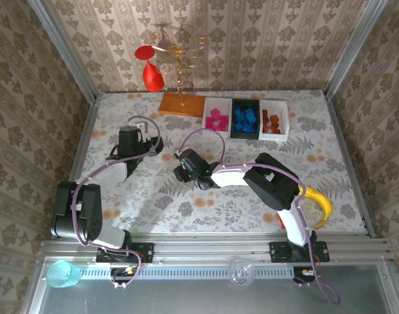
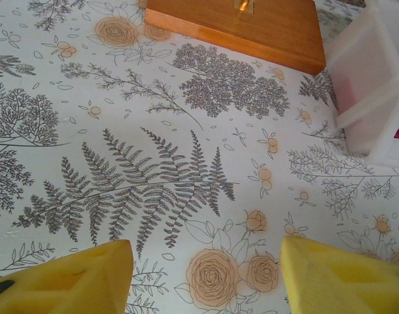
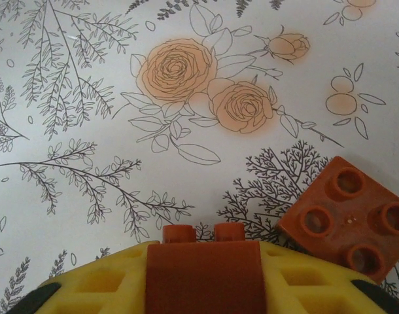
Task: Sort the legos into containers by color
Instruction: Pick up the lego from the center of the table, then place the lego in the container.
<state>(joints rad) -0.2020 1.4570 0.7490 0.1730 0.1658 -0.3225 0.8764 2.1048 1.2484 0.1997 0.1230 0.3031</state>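
Observation:
Three containers stand in a row at the back of the table: a white tray (image 1: pixel 217 116) with magenta legos, a black tray (image 1: pixel 245 119) with blue legos, and a white tray (image 1: pixel 273 122) with orange-brown legos. My right gripper (image 1: pixel 183 170) (image 3: pixel 203 275) hangs low over the middle of the table, shut on an orange-brown lego (image 3: pixel 203 261) wedged between its yellow fingers. A second orange-brown lego (image 3: pixel 346 219) lies studs-up on the cloth just to the right. My left gripper (image 1: pixel 139 129) (image 2: pixel 206 281) is open over bare cloth. The nearest white tray (image 2: pixel 376 85) is ahead on its right.
A gold wire stand with a red wine glass hanging upside down rises from a flat orange-brown base (image 1: pixel 182 104) (image 2: pixel 239 29) left of the trays. A red-yellow snack packet (image 1: pixel 317 203) lies under the right arm. Metal rails and papered walls border the flowered table.

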